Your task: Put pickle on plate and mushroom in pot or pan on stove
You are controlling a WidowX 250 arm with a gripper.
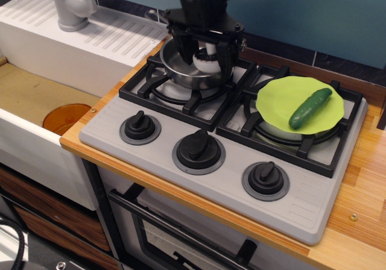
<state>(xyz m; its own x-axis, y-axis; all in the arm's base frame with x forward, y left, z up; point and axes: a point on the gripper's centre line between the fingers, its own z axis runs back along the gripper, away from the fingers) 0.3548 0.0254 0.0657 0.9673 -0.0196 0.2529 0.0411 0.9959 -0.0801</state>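
Note:
The dark green pickle (310, 108) lies on the lime-green plate (283, 98), which rests on the right burner grate of the grey stove (313, 204). The shiny steel pot (174, 71) stands on the left rear burner. My gripper (205, 58) reaches down into the pot, shut on the mushroom (209, 63). The mushroom's white cap, white stem and dark gills show between the black fingers (184, 48). The arm hides most of the pot's inside, so I cannot tell whether the mushroom touches the bottom.
Three black knobs (198, 149) line the stove's front. A white sink with a grey faucet (71, 5) and an orange disc (66, 118) is on the left. A wooden counter (368, 185) runs along the right.

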